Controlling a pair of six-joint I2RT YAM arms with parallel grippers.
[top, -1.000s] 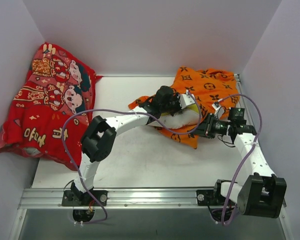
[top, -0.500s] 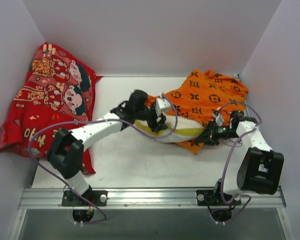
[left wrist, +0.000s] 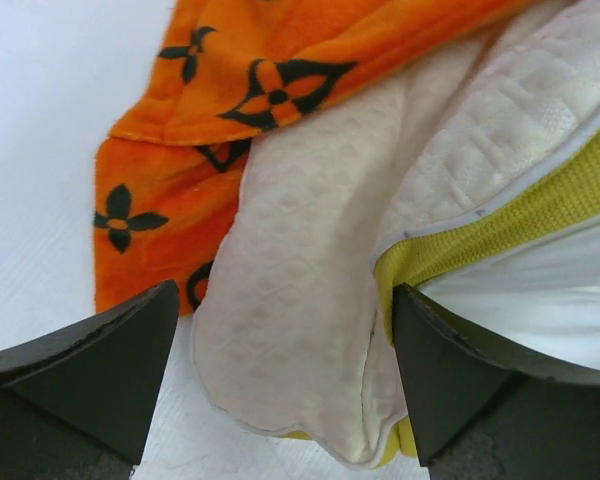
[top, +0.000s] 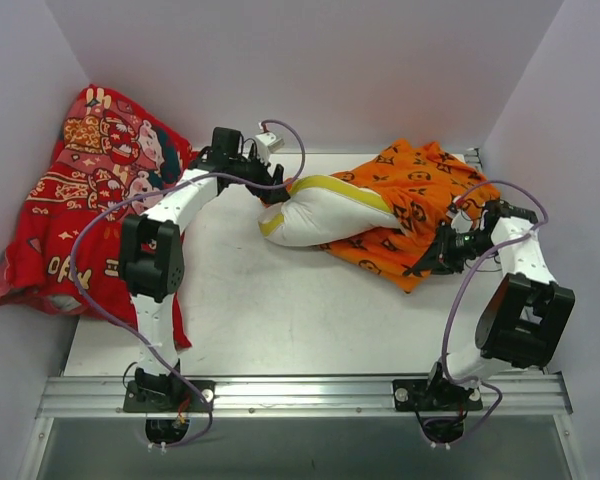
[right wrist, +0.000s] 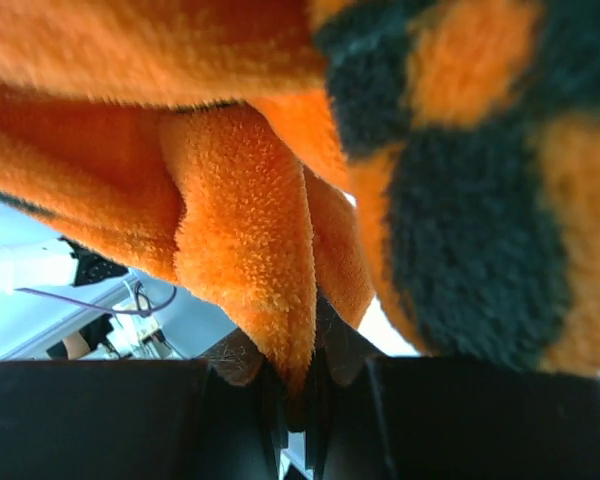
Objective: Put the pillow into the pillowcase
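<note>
The cream-white pillow (top: 325, 212) with its yellow-green band lies at the back middle of the table, its right half inside the orange pillowcase (top: 425, 190). My left gripper (top: 272, 192) stands open at the pillow's left corner. In the left wrist view that pillow corner (left wrist: 300, 320) sits loose between the wide-apart fingers (left wrist: 90, 380) of the left gripper (left wrist: 280, 400), beside the pillowcase (left wrist: 210, 110). My right gripper (top: 426, 264) is shut on the pillowcase's front right edge. The right wrist view shows a fold of the orange pillowcase (right wrist: 245, 210) pinched in the right gripper (right wrist: 300, 385).
A red cartoon-printed cloth (top: 90, 200) lies heaped against the left wall, hanging over the table's left side. White walls close in the left, back and right. A metal rail (top: 300, 392) runs along the near edge by the arm bases.
My left gripper has opened, let go of the pillow and swung back to the left. The pillow and pillowcase have shifted, and the right gripper has moved right with the fabric.
</note>
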